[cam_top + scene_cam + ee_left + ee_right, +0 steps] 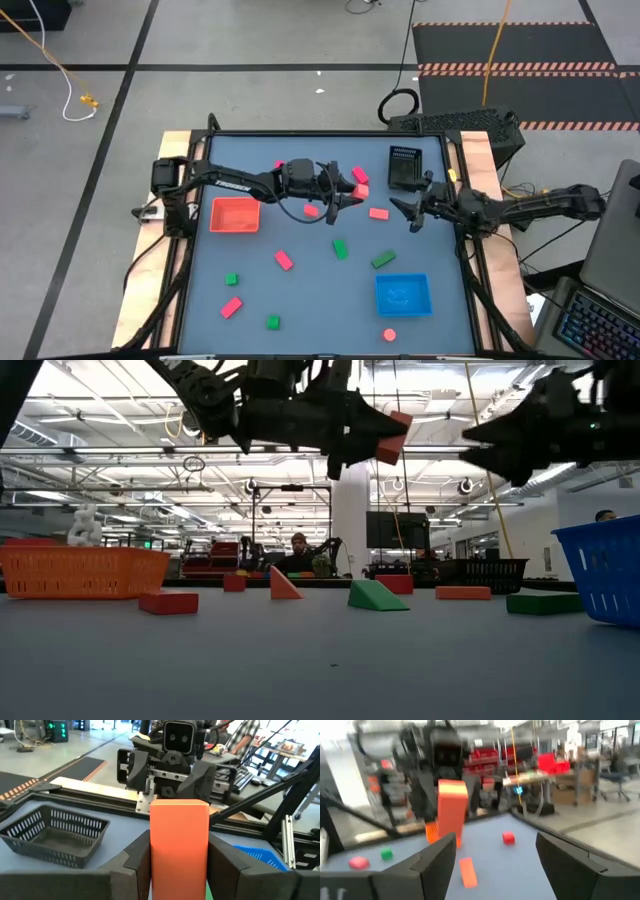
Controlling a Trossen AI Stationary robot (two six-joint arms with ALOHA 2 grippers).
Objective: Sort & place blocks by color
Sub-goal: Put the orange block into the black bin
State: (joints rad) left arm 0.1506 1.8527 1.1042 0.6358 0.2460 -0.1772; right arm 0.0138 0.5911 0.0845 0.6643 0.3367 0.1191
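Note:
My left gripper (179, 870) reaches from the table's left to its middle and is shut on an orange-red block (179, 835), also seen in the low view as the block (392, 438) high above the table. My right gripper (495, 865) stands open a short way to the right of it, facing it with nothing between its fingers; from above, the right gripper (408, 212) is near the table's right side. Pink, red and green blocks lie flat on the table, such as a pink block (283, 260) and a green block (383, 259). My left gripper pinches the orange-red block by its two opposite side faces (152, 855) between its two fingers. The fingers run about level, coming from the table's left. The block stands on end in the hold, reaches out past the fingertips and is lifted clear of the table.
An orange-red tray (235, 215) sits at the left, a black tray (405, 168) at the far right, a blue tray (402, 293) at the near right. Loose blocks lie around the middle and the near left of the table. People and workbenches show in the room behind.

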